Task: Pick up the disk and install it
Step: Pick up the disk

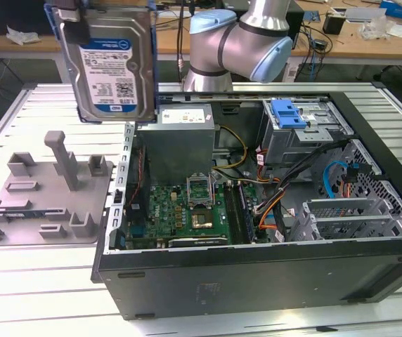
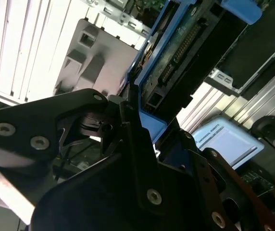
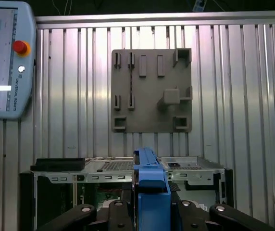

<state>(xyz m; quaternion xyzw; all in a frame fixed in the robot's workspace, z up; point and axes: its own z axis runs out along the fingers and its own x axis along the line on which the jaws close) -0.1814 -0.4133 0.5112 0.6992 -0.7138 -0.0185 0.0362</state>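
In the exterior view the disk [image 1: 109, 63] hangs upright, high over the bench [image 1: 18, 281] beside the open computer case [image 1: 257, 277], so clearing the case wall matters. In the second wrist view the claw [image 2: 144, 115] is clamped on its blue frame [image 2: 156, 132]; in the first wrist view that frame sits square to the case.

Ribbed alu table [image 1: 32, 284] w/ grey fixture plate [image 1: 46, 207], open PC case [image 1: 257, 275].

Arm [image 1: 222, 53] was silver tubing with pale blue joint caps [image 1: 271, 62]. Gripper [image 3: 152, 204] was black linkage plates with silver screw heads [image 2: 151, 196].
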